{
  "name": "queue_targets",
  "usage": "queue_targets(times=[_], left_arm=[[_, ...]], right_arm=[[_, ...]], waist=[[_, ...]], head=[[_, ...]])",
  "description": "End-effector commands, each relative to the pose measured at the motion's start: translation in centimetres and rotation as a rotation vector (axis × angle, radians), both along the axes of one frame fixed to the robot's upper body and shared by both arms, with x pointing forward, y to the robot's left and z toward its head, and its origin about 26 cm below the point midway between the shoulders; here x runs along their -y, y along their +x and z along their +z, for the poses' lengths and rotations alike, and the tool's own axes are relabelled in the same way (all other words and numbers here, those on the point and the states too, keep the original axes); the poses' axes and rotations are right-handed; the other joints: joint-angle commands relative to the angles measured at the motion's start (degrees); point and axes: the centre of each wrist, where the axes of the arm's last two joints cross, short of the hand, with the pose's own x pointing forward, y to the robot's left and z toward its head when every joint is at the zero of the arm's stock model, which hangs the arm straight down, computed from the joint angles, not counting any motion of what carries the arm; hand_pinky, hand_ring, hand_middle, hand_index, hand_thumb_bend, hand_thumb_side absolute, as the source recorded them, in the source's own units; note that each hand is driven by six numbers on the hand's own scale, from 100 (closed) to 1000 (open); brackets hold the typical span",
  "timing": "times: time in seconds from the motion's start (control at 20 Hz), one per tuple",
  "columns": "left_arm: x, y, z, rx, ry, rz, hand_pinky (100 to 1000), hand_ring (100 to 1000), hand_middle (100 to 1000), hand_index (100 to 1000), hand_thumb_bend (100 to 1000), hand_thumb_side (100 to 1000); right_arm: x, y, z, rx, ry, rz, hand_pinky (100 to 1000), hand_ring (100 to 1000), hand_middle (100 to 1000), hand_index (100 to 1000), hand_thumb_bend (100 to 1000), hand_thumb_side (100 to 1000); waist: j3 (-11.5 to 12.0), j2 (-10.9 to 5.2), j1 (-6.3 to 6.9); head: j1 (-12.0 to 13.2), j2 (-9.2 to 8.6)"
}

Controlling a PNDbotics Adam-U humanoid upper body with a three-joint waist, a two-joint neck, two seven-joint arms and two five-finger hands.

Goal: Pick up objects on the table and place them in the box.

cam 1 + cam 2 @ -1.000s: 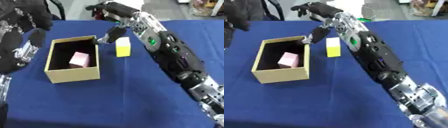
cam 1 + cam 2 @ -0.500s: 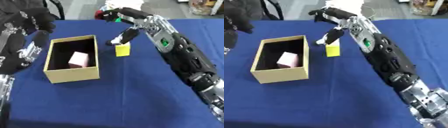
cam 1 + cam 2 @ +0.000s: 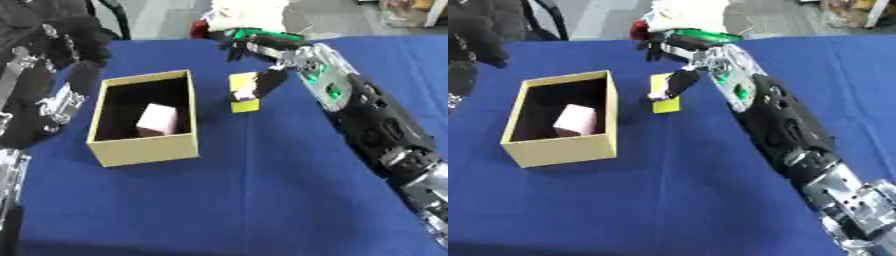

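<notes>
Looking down on a table [image 3: 262, 190] covered in blue cloth. Sitting left of centre, an open cardboard box [image 3: 145, 149] already holding a pink block [image 3: 157, 120]. Standing just right of the box, apart from its wall, a yellow block [image 3: 244, 93], upright on the cloth. Reaching in from the right and far side, the right hand [image 3: 262, 60], fingers curling down over the block's right face and top; still wide open, not yet closing on the block. Hanging at the far left edge, the left hand [image 3: 74, 37], dark and blurred, fingers bent, holding nothing visible, near the box's far left corner.

Judging the step in hand: securing the yellow block before lifting. Doing it well likely means closing thumb and fingers on opposite faces, lifting straight up to clear the box's right wall, carrying left over the opening, and releasing beside the pink block rather than on top of it. Watching for the block tipping towards the box if pushed from one side only.
</notes>
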Motion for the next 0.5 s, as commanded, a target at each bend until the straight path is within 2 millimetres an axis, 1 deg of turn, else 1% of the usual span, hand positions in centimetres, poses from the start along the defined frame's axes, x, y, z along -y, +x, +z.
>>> queue_targets(times=[0.05, 0.5], left_arm=[[-0.6, -0.1, 0.6, 0.023, 0.019, 0.014, 650, 666, 662, 841, 323, 631], [-0.7, 0.0, 0.5, 0.021, 0.021, 0.019, 649, 669, 668, 841, 324, 633]], right_arm=[[1.3, 0.3, 1.0, 0.021, -0.014, -0.030, 865, 830, 765, 968, 541, 448], [2.6, 0.6, 0.3, 0.052, -0.036, -0.098, 869, 837, 773, 955, 537, 442]], waist=[[0.0, -0.76, 0.20], [0.0, -0.52, 0.28]], head=[[0.2, -0.32], [0.2, -0.75]])
